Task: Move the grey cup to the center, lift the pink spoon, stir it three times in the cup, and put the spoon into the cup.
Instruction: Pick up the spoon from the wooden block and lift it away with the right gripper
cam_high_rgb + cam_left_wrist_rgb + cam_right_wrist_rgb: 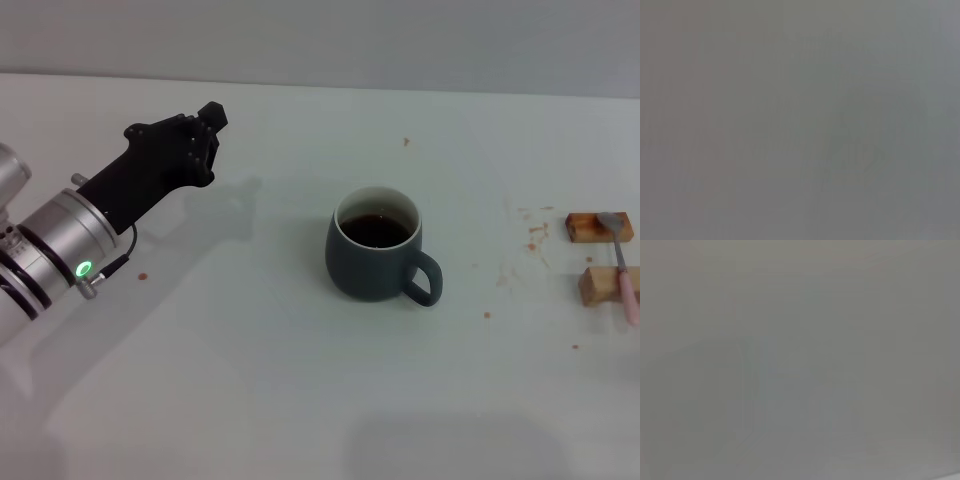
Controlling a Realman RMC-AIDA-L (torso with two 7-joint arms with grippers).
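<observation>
My left gripper (214,113) well left of grey cup (375,257), fingers unclear. Pink spoon (622,267) on wooden blocks (604,256) at table (250,390) right edge.

A lab-like test bench: bare white table (250,380) against a plain grey wall (400,40).

A brushed-silver cylindrical left arm segment (55,240), ringed in black and lit by a small green lamp, is capped by a matte-black angular left gripper (205,125).
</observation>
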